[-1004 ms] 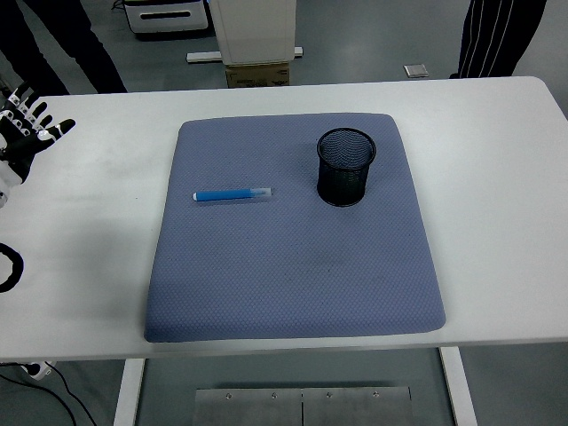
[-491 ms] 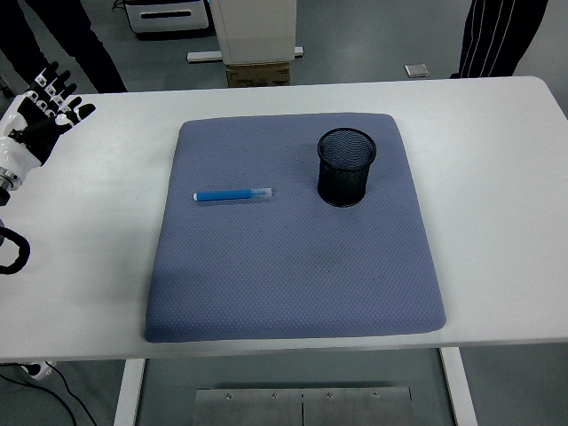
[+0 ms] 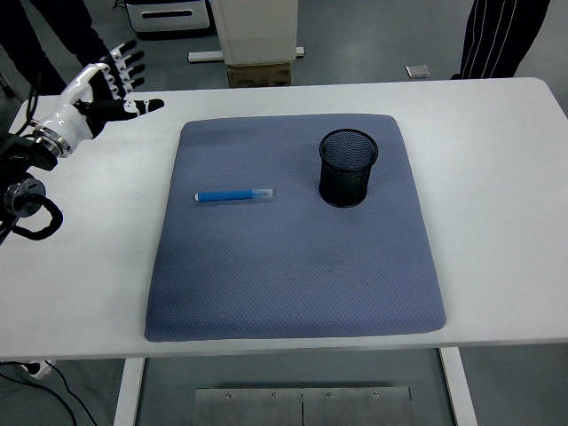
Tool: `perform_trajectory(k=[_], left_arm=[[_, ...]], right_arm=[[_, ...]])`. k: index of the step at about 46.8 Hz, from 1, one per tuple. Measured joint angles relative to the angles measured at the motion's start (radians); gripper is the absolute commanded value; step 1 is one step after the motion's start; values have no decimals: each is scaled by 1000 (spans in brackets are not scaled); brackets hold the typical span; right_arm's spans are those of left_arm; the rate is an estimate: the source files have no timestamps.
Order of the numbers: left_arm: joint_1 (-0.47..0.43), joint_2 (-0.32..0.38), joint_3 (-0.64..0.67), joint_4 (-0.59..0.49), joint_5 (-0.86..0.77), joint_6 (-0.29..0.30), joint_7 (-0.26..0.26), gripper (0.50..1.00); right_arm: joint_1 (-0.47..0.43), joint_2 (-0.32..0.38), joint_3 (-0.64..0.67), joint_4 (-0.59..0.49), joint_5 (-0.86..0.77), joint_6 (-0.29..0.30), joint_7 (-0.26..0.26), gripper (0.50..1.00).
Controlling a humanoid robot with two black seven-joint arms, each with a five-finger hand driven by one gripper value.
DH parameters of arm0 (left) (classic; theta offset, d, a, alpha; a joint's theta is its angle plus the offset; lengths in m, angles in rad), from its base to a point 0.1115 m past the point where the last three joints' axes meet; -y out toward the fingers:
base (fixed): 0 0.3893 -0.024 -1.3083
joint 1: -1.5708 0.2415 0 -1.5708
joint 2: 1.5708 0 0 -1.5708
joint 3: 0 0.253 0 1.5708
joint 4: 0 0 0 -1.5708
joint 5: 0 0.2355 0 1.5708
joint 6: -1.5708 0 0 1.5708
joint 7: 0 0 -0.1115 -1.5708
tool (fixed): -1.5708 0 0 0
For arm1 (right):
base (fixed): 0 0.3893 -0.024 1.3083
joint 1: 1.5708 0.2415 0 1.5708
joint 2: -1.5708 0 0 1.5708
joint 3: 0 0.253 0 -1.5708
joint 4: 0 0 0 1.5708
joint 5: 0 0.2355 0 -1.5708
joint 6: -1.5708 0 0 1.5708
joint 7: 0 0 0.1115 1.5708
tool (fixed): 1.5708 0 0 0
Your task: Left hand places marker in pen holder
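Observation:
A blue marker (image 3: pixel 232 194) with a clear cap lies flat on the grey-blue mat (image 3: pixel 293 266), left of centre, pointing left to right. A black mesh pen holder (image 3: pixel 347 167) stands upright on the mat's back right part and looks empty. My left hand (image 3: pixel 111 89) hovers over the table's back left corner, fingers spread and holding nothing. It is well to the left of and behind the marker. The right arm does not show.
The white table (image 3: pixel 497 222) carries the mat. Black cable loops (image 3: pixel 31 209) hang from my left arm by the left edge. A person's legs (image 3: pixel 493 35) stand behind the far right; another person's legs (image 3: pixel 44 31) are at far left. A white cabinet (image 3: pixel 253 31) stands behind.
My left hand has risen and swung to the right and farther back, from the left edge to over the back left corner. The marker and pen holder have stayed put.

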State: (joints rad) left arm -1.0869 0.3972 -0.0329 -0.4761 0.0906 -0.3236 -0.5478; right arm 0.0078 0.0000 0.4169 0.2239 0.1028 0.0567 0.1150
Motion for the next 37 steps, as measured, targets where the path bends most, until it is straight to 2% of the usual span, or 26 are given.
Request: perform_trajectory(k=[10,15,27,37], left_arm=[[-160,-8,251,-107,0,16,-1,1000],[-229,-20,349,-180,-1,71,-1,1000],[-313,-52,546,-226,-16,88,-1,1000],[-406,-79,758,-310,-1,87,-5,1000]], right_arm=[[0,0,0,0,0,0,0,1000],[0,0,0,0,0,0,0,1000],[0,0,0,0,0,0,0,1000],[0,0,0,0,0,0,0,1000]])
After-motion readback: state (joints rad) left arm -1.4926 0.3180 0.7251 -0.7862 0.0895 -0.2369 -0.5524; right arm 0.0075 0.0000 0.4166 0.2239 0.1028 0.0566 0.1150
